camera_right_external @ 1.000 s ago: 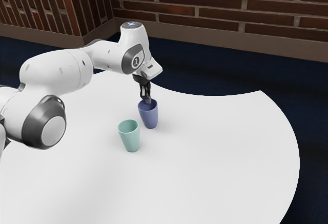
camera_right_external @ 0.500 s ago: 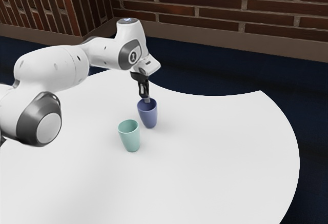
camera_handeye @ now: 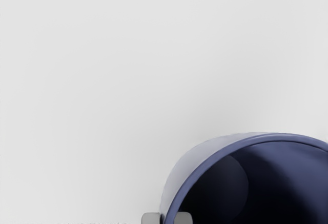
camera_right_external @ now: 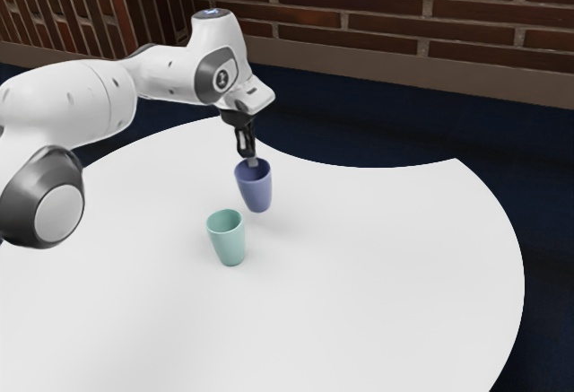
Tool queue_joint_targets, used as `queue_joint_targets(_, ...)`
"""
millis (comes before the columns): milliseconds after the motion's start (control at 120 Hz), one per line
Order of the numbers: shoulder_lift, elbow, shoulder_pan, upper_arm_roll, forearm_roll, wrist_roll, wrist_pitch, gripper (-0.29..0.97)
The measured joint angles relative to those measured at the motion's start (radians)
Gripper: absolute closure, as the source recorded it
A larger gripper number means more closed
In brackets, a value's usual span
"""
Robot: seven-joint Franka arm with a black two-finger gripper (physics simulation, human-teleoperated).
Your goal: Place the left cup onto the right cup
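Note:
A blue cup (camera_right_external: pixel 255 187) hangs a little above the white table (camera_right_external: pixel 377 257), upright, with my gripper (camera_right_external: pixel 252 162) shut on its far rim. One finger is inside the cup and one outside. The wrist view has the blue cup (camera_handeye: pixel 246 183) close under my hand, its dark inside showing, and two grey fingertips (camera_handeye: pixel 150 218) pinching the rim. A mint-green cup (camera_right_external: pixel 225 237) stands upright on the table just in front of the blue cup, toward the exterior view's left, apart from it.
The round white table ends in a curved edge (camera_right_external: pixel 502 222) at the exterior view's right, with dark floor beyond. A brick wall (camera_right_external: pixel 404 6) runs along the back. My white arm (camera_right_external: pixel 81 123) reaches in from the exterior view's left.
My gripper has risen with the blue cup in it, lifting the cup off the table. The arm has swung up and back a little. The green cup has not moved.

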Motion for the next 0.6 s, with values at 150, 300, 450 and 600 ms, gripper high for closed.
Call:
queue_joint_targets(150,-0.038,-0.016,-0.011,0.000,0.002,-0.009,-0.013,0.79)
queue_joint_targets(300,-0.073,-0.035,-0.025,0.000,0.003,-0.018,-0.024,0.79)
queue_joint_targets(450,-0.106,-0.054,-0.034,0.000,0.006,-0.028,-0.035,0.79)
queue_joint_targets(600,-0.137,-0.079,-0.041,0.000,0.009,-0.038,-0.045,0.79)
